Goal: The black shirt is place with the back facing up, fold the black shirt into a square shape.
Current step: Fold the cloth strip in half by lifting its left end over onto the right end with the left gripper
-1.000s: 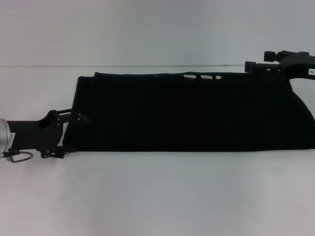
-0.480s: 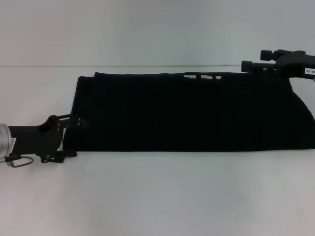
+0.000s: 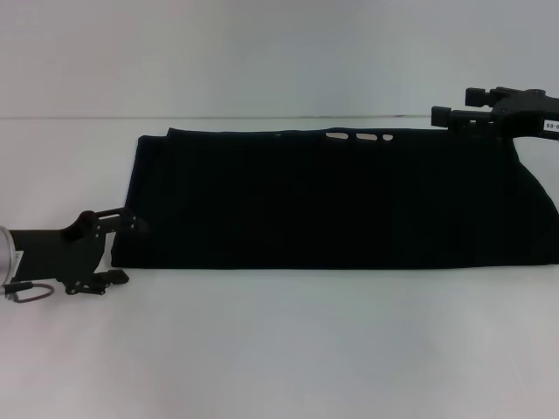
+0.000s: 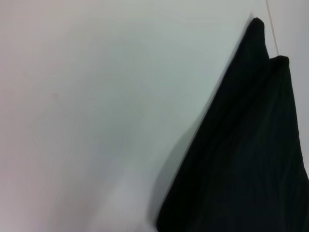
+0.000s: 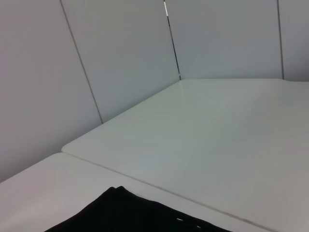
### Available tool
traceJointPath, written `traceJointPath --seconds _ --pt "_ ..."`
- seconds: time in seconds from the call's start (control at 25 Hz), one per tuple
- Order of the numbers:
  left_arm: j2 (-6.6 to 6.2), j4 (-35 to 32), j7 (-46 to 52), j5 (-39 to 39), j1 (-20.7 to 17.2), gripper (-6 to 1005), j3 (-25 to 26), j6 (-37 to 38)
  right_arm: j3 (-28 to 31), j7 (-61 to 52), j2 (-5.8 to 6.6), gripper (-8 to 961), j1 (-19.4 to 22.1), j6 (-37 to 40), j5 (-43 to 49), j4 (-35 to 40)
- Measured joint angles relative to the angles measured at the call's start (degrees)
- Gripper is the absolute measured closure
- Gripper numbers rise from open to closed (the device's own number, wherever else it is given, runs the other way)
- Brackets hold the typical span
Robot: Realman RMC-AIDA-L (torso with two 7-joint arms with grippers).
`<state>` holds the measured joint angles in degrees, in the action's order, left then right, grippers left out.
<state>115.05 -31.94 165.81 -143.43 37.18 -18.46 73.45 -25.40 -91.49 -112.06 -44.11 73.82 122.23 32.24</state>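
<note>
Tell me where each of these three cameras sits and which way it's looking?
Head view: from the robot's head, looking forward and down at the black shirt on the white table; left tool and right tool both show.
Left wrist view: on the left arm, facing the table and the shirt's edge; no own body visible.
Right wrist view: on the right arm, facing across the table to wall panels; no own body visible.
Shared: all show the shirt.

There was one black shirt, folded into a long band, on one white table. Two grippers showed: one left gripper and one right gripper.
</note>
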Motion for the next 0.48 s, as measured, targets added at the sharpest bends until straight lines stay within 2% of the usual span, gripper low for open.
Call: traceJointPath --seconds 0.48 --pt "0.0 0.04 -0.22 0.04 0.13 94 0.0 -0.6 0.06 -0.05 -0.05 39 0.41 0.08 -1.15 0.23"
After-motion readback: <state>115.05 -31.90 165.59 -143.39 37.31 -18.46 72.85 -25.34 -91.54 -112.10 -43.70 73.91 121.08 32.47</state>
